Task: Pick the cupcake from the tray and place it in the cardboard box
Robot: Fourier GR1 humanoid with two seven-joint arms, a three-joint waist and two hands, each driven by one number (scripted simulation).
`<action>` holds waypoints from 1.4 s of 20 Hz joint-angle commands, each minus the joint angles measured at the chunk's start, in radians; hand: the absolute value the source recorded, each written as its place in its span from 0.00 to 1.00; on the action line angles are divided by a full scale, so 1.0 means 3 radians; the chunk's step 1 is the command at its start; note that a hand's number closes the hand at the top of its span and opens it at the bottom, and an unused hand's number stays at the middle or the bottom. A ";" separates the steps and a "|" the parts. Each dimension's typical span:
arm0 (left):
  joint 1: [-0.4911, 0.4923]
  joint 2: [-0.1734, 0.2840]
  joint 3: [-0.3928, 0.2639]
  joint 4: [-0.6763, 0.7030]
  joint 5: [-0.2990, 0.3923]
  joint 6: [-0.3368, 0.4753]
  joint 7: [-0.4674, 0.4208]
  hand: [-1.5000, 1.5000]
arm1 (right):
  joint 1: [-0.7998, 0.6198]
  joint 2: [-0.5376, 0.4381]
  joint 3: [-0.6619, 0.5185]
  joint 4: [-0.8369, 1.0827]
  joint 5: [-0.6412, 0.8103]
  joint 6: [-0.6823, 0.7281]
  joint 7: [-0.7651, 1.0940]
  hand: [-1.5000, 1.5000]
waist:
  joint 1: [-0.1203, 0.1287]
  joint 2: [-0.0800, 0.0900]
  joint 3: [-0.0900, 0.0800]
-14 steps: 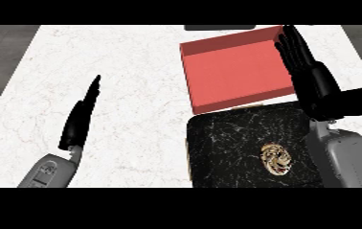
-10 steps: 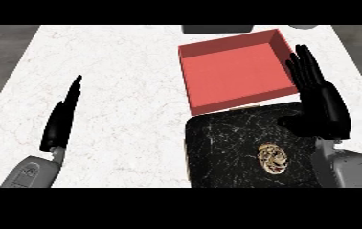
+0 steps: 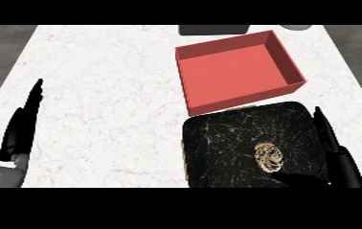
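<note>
Right robot hand [image 3: 332,161], fingers straight, flanks the cupcake [image 3: 269,157] on the tray [image 3: 226,151].

You are looking at a small round cupcake [image 3: 269,156] with a swirled tan-and-brown top, sitting upright on the right half of a black, white-veined marble-patterned rectangular tray [image 3: 226,146]. The tray is lying at the near right of the counter. Just beyond it, with edges nearly touching, an open square box with salmon-red walls and floor [image 3: 237,72] is sitting slightly rotated, its opening facing up, nothing showing inside.
</note>
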 commanded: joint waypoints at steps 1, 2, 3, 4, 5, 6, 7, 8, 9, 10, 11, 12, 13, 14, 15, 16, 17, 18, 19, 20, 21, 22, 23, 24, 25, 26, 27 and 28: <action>0.0047 0.0035 0.0079 -0.0050 0.0031 -0.0046 -0.0040 0.50 | 0.0648 0.0225 -0.0113 0.0043 -0.0313 0.0053 -0.1103 0.00 | -0.0001 -0.0004 0.0014; 0.0099 0.0059 0.0132 -0.0029 0.0070 -0.0086 -0.0078 0.50 | 0.0673 0.0136 -0.0277 0.0198 -0.0509 0.0253 -0.1342 0.00 | 0.0025 0.0001 0.0013; 0.0233 -0.0010 0.0116 0.0020 0.0044 -0.0078 -0.0280 0.50 | 0.0754 0.0246 -0.0105 0.0271 -0.0327 0.0221 -0.1570 0.00 | 0.0055 0.0005 0.0009; -0.0006 0.0028 0.0137 0.0079 0.0027 -0.0151 -0.0070 0.50 | 0.0768 0.0081 -0.0258 0.0420 -0.0294 0.0302 -0.1771 0.00 | 0.0047 0.0012 0.0008; 0.0267 0.0086 0.0191 -0.0097 0.0111 -0.0241 -0.0218 0.50 | 0.0720 -0.0086 -0.0343 0.0347 -0.0148 0.0243 -0.1615 0.00 | 0.0090 0.0008 0.0005; 0.0132 -0.0036 0.0162 0.0159 0.0010 -0.0167 -0.0307 0.50 | 0.0812 -0.0159 -0.0340 0.0142 -0.0032 0.0171 -0.1473 0.00 | 0.0061 0.0014 0.0002; 0.0097 0.0086 0.0233 0.0054 0.0077 -0.0277 -0.0255 0.50 | 0.0716 -0.0275 -0.0380 0.0106 0.0076 0.0123 -0.1268 0.00 | 0.0078 0.0014 0.0001; 0.0117 0.0080 0.0193 -0.0085 0.0078 -0.0245 -0.0093 0.50 | 0.0826 -0.0441 -0.0423 -0.0012 0.0162 0.0131 -0.1116 0.00 | 0.0079 0.0009 0.0001; 0.0077 -0.0004 0.0115 -0.0075 0.0033 -0.0197 -0.0065 0.50 | 0.0762 -0.0572 -0.0371 0.0116 0.0374 0.0126 -0.1027 0.00 | 0.0089 0.0017 0.0000; 0.0043 0.0134 0.0246 0.0113 0.0062 -0.0290 -0.0219 0.50 | 0.0913 -0.0683 -0.0318 0.0136 0.0495 0.0188 -0.1033 0.00 | 0.0069 0.0024 -0.0004; 0.0034 0.0006 0.0148 0.0016 -0.0017 -0.0163 -0.0135 0.50 | 0.0801 -0.0839 -0.0351 0.0042 0.0541 0.0258 -0.0730 0.00 | 0.0096 0.0024 -0.0004; 0.0107 0.0033 0.0174 -0.0064 0.0032 -0.0225 -0.0099 0.50 | 0.0705 -0.0821 -0.0278 0.0076 0.0634 0.0266 -0.0608 0.00 | 0.0130 0.0021 -0.0001; 0.0012 -0.0019 0.0170 0.0065 -0.0028 -0.0187 -0.0186 0.50 | 0.0663 -0.0844 -0.0167 -0.0138 0.0752 0.0289 -0.0342 0.00 | 0.0110 0.0026 -0.0005; -0.0106 -0.0031 0.0191 0.0232 0.0022 -0.0276 -0.0175 0.50 | 0.0644 -0.1045 -0.0229 -0.0301 0.0652 0.0533 -0.0130 0.00 | 0.0083 0.0033 -0.0009; -0.0034 -0.0009 0.0188 0.0089 0.0021 -0.0292 -0.0141 0.50 | 0.0661 -0.1062 -0.0178 -0.0263 0.0732 0.0584 -0.0127 0.00 | 0.0105 0.0023 -0.0003; 0.0001 0.0059 0.0263 0.0122 0.0069 -0.0367 -0.0223 0.50 | 0.0694 -0.1064 -0.0081 -0.0495 0.0776 0.0653 0.0173 0.00 | 0.0110 0.0022 -0.0006; 0.0164 0.0017 0.0175 -0.0173 -0.0001 -0.0257 -0.0134 0.50 | 0.0742 -0.1080 -0.0020 -0.0383 0.0894 0.0669 0.0161 0.00 | 0.0142 0.0012 -0.0001; -0.0136 0.0017 0.0238 0.0151 -0.0036 -0.0276 -0.0163 0.50 | 0.0428 -0.1095 0.0041 -0.0413 0.0977 0.0736 0.0516 0.00 | 0.0125 0.0032 -0.0004; 0.0048 -0.0095 0.0112 0.0013 -0.0089 -0.0209 -0.0170 0.50 | 0.0512 -0.1217 0.0058 -0.0552 0.0988 0.0889 0.0669 0.00 | 0.0137 0.0024 -0.0005; 0.0125 -0.0114 0.0101 -0.0092 -0.0063 -0.0209 -0.0122 0.50 | 0.0443 -0.1331 0.0035 -0.0524 0.0953 0.1062 0.0767 0.00 | 0.0164 0.0021 -0.0003; -0.0026 -0.0172 0.0092 0.0022 -0.0183 -0.0104 -0.0127 0.50 | 0.0276 -0.1231 0.0160 -0.0488 0.1000 0.1121 0.0900 0.00 | 0.0137 0.0028 -0.0001; 0.0050 -0.0047 0.0242 0.0141 -0.0052 -0.0287 -0.0245 0.50 | 0.0255 -0.1295 0.0117 -0.0508 0.0944 0.1259 0.0991 0.00 | 0.0134 0.0026 -0.0002; 0.0019 -0.0006 0.0281 0.0038 -0.0003 -0.0376 -0.0176 0.50 | 0.0153 -0.1199 0.0208 -0.0606 0.0962 0.1321 0.1202 0.00 | 0.0133 0.0021 0.0000; -0.0184 -0.0081 0.0254 0.0302 -0.0098 -0.0317 -0.0202 0.50 | -0.0018 -0.1069 0.0394 -0.0653 0.1000 0.1382 0.1449 0.00 | 0.0121 0.0032 -0.0002; 0.0063 -0.0208 0.0185 0.0121 -0.0137 -0.0239 -0.0261 0.50 | -0.0224 -0.0988 0.0393 -0.0504 0.0983 0.1445 0.1478 0.00 | 0.0146 0.0024 0.0001; 0.0041 -0.0161 0.0233 0.0100 -0.0113 -0.0287 -0.0225 0.50 | -0.0315 -0.0940 0.0456 -0.0489 0.1005 0.1525 0.1656 0.00 | 0.0146 0.0024 0.0001; 0.0008 -0.0043 0.0249 -0.0050 -0.0139 -0.0331 -0.0018 0.50 | -0.0370 -0.0988 0.0434 -0.0482 0.0958 0.1669 0.1698 0.00 | 0.0143 0.0020 0.0003; -0.0101 -0.0204 0.0276 0.0136 -0.0211 -0.0252 -0.0122 0.50 | -0.0190 -0.1004 0.0356 -0.0435 0.1092 0.1598 0.1557 0.00 | 0.0100 0.0019 0.0003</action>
